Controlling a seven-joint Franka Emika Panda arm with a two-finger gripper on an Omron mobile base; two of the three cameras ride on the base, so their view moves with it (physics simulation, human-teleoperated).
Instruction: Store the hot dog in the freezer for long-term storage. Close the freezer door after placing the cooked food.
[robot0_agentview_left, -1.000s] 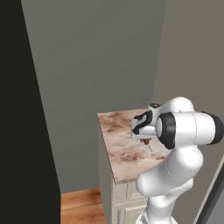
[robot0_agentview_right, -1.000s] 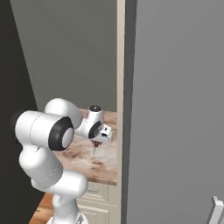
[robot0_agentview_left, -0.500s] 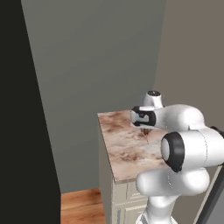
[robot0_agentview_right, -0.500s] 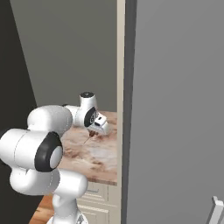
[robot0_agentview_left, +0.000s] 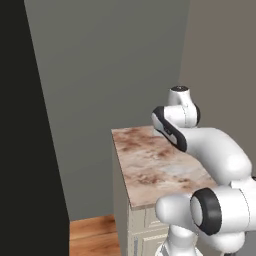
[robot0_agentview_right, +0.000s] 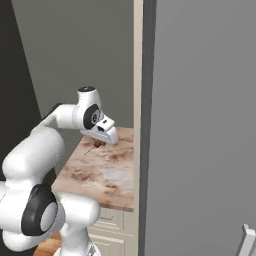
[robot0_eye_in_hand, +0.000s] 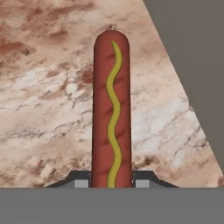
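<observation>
Carrying the hot dog (robot0_eye_in_hand: 111, 109) off the counter (robot0_agentview_left: 150, 170) appears to be the step in hand: the sausage is gripped but not yet stored. Item one, hot dog: reddish-brown, with a wavy yellow line of mustard down its length; in the hand view it runs straight away from the gripper (robot0_eye_in_hand: 111, 178), its near end between the two dark finger tips (robot0_eye_in_hand: 81, 179), its far end free above the marbled stone. Whether that far end touches the stone or hangs just clear cannot be told. In the right base view it shows as a small dark red shape (robot0_agentview_right: 98, 144) under the hand, over the back part of the counter. Item two, gripper (robot0_agentview_right: 102, 140): jaws drawn narrow, pinched on the sausage from both sides, nothing else held. Item three, counter: brown-and-white marble top on cream cabinets (robot0_agentview_left: 142, 232), standing against a grey wall (robot0_agentview_left: 110, 75). Item four, a tall grey panel (robot0_agentview_right: 200, 125) close at the right of the right base view, just beside the counter edge, with a white handle end (robot0_agentview_right: 246, 239) at its foot; probably part of the fridge unit, though which door cannot be told. Next move, by judgement: lift clear, swing or drive round to the freezer, keep the pinch firm since the long sausage could pivot in so slim a hold, lay it on a shelf, then shut the door.
</observation>
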